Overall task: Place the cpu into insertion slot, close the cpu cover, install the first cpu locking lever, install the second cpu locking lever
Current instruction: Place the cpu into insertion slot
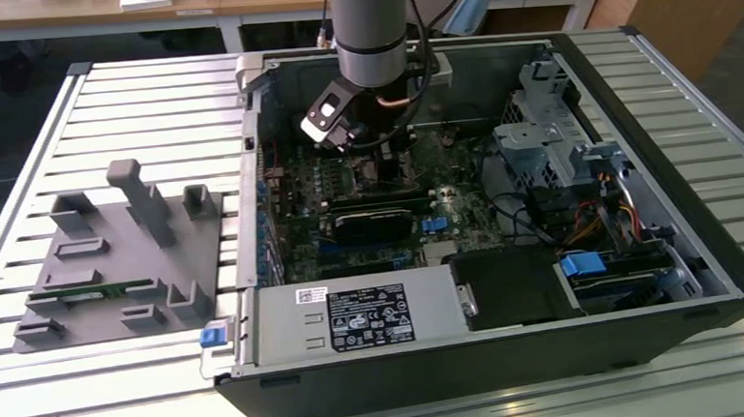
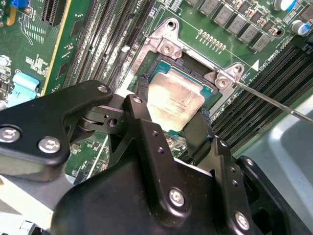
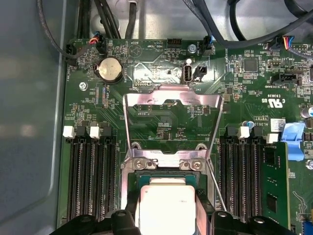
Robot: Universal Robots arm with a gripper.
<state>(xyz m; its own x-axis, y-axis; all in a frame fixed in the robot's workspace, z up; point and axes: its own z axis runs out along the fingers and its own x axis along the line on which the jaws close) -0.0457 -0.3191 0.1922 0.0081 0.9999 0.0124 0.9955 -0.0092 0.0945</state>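
The cpu (image 2: 175, 98), a small square chip with a dull silver top, sits between my two black fingers (image 2: 142, 88) over the insertion slot (image 2: 161, 61) on the green motherboard. My gripper (image 2: 172, 104) is shut on the cpu, its fingers pressing two opposite edges. In the first wrist view the cpu (image 3: 166, 208) is level with the socket frame, held by the gripper (image 3: 167, 209). The cpu cover (image 3: 128, 127), a thin silver frame, stands swung open behind the slot. A thin locking lever (image 2: 274, 100) sticks out free beside the socket. In the exterior view the gripper (image 1: 366, 162) reaches down into the open case.
The open computer case (image 1: 686, 276) lies on a slatted table. Memory slots (image 3: 90, 181) flank the socket. A coin battery (image 3: 110, 68) and cables lie beyond the cover. A grey parts fixture (image 1: 116, 253) stands at the exterior view's left. A power supply (image 1: 353, 321) sits near the front.
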